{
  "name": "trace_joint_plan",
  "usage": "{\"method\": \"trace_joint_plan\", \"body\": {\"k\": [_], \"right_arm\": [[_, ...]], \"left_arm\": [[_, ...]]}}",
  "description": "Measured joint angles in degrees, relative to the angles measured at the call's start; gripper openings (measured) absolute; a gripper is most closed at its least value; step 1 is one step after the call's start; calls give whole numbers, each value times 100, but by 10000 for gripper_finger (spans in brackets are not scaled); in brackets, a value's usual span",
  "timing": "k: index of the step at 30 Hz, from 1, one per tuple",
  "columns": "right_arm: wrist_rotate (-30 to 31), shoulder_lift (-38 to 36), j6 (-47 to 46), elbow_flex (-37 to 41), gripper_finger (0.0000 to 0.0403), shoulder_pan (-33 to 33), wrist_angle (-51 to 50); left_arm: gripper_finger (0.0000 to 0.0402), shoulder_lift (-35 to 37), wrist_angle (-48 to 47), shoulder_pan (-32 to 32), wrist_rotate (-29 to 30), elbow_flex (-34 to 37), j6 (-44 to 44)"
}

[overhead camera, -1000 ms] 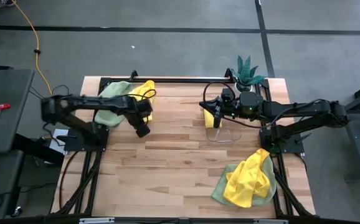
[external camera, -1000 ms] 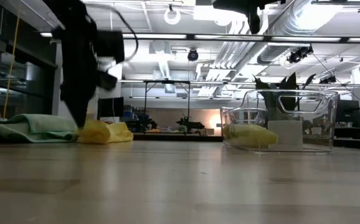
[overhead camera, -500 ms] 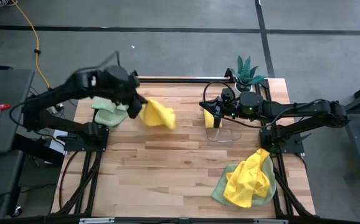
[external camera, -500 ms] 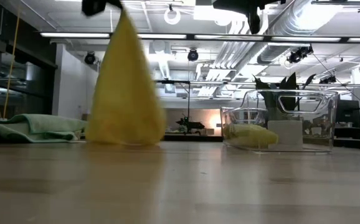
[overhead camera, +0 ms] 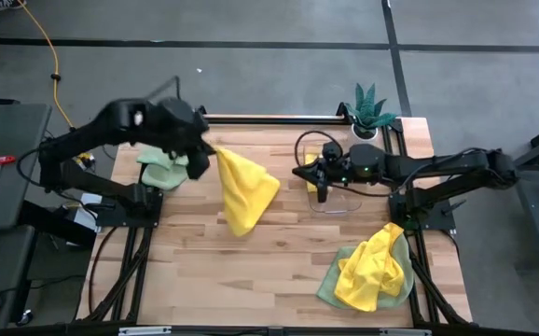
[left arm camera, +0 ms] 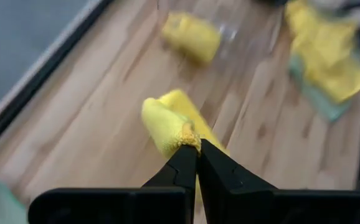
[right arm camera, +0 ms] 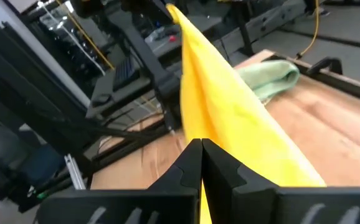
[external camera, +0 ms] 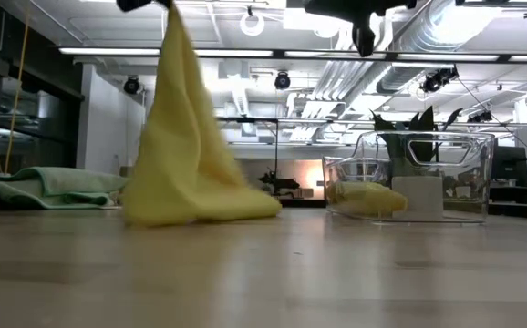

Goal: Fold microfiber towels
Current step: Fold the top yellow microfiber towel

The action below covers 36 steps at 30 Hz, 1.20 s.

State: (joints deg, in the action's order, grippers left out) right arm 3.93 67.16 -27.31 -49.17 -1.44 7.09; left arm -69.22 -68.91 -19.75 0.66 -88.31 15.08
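Left gripper (overhead camera: 206, 152) is seen raised over the bench (overhead camera: 279, 252) toward 10 o'clock, its jaws clamped on one corner of a yellow towel (overhead camera: 242, 189). From that corner the cloth hangs, with its lower edge resting on the wood near the bench's middle. Right gripper (overhead camera: 321, 191) is closed on nothing, above a clear bin (overhead camera: 342, 201) at about 1 o'clock. A folded green towel (overhead camera: 162, 171) lies at 10 o'clock. Crumpled yellow and green towels (overhead camera: 370, 268) are heaped at 4 o'clock.
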Motion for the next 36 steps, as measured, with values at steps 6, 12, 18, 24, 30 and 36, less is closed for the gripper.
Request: {"method": "trace_joint_plan", "body": {"k": [6,12,18,24,30,36], "right_arm": [[-129,300,-122,0,0,94,-7],[-141,319,-96,0,0,116,6],[-141,319,-82,0,0,-8,5],[-139,319,-193,2,0,-179,40],[-151,319,-374,2,0,-136,46],[-197,319,-231,4,0,-65,44]], "left_arm": [[0,7,188,516,-28,1444,748],[0,1,2805,1471,-2250,2962,1994],[0,22,5939,2101,-3358,3042,3175],[0,641,4988,1148,-2398,2848,2713],[0,892,1983,566,-1078,2861,1857],[0,891,1769,1278,-551,2861,1836]]}}
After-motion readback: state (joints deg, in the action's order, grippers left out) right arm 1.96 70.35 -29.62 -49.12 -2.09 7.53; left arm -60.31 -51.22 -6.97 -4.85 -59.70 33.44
